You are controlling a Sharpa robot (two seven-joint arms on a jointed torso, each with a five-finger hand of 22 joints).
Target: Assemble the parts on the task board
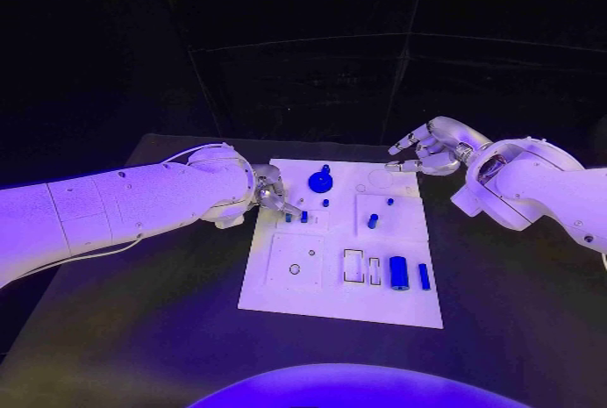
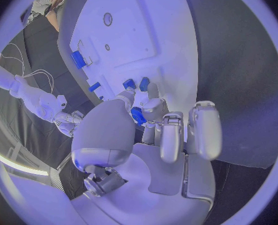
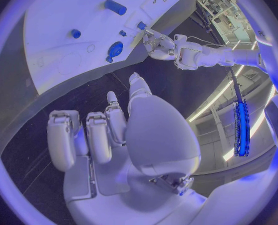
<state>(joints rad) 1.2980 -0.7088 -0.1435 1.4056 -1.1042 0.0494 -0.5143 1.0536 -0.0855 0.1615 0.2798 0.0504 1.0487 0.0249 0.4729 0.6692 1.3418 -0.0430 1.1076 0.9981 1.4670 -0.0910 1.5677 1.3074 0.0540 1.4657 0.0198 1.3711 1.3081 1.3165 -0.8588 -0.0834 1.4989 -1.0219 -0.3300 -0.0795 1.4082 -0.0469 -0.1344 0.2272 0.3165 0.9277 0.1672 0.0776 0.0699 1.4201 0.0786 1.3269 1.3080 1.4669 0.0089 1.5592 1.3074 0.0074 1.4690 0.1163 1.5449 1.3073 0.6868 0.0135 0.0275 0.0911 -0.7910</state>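
My left hand [image 1: 263,194] is shut but empty | right hand [image 1: 428,151] empty, fingers apart | blue pegs upright on task board [image 1: 303,298].

One white rectangular task board [image 1: 332,308] lies on one black table [image 1: 152,338], between two silver many-fingered hands, left [image 1: 266,196] and right [image 1: 428,152], on two white arms. Eight blue plastic parts show on the board: two short pegs [image 1: 289,218] [image 1: 303,217] side by side just beside the left hand's fingertips, one round knob [image 1: 320,180] and one small stud [image 1: 325,203] near those fingers, one small stud [image 1: 389,201] and one upright peg [image 1: 372,221] between the two hands, and one thick cylinder [image 1: 398,273] and one slim bar [image 1: 424,276] well apart from all fingers. Two rectangular slots [image 1: 353,266] [image 1: 374,270] sit just beside the cylinder.
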